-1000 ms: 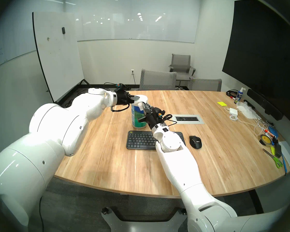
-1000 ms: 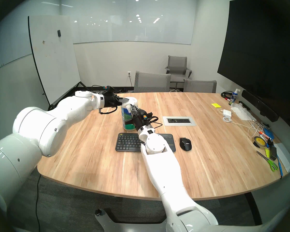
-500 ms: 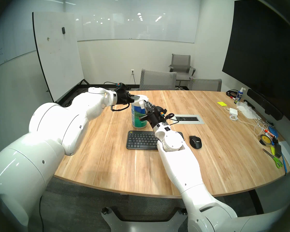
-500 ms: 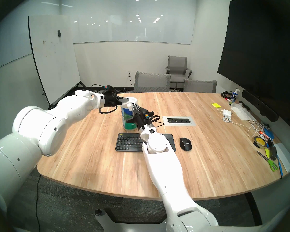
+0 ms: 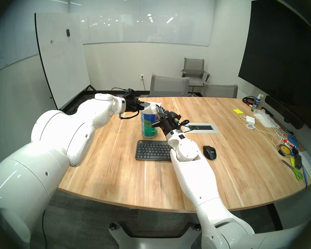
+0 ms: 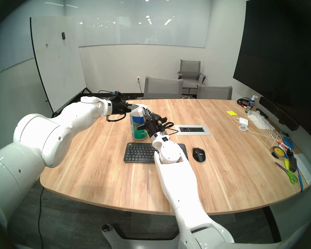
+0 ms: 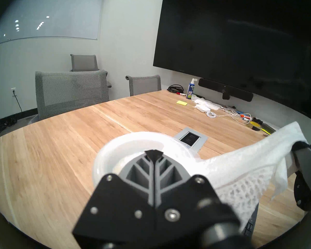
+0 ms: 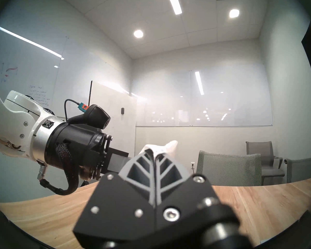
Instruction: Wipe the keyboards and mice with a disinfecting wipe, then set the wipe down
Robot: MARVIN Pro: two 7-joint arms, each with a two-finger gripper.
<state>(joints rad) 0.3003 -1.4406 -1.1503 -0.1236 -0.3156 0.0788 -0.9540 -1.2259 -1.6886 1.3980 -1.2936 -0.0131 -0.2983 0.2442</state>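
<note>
We had the right gripper [image 5: 158,106] clamped on the disinfecting wipe [image 7: 244,169], half drawn from the canister [image 5: 148,125]. Left gripper [image 7: 153,153] was closed empty, tips resting on the canister's white lid. Keyboard [image 5: 151,150] and mouse [image 5: 209,152] lay unwiped on the table [image 5: 115,171]; all wiping left.

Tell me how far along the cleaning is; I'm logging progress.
Early. The right end effector is shut on the white woven wipe, drawing it from the blue-green white-rimmed canister, whose top the shut left end effector steadies. The dark-grey keyboard and black rounded mouse lie unwiped; wiping both and setting the wipe down remain.
</note>
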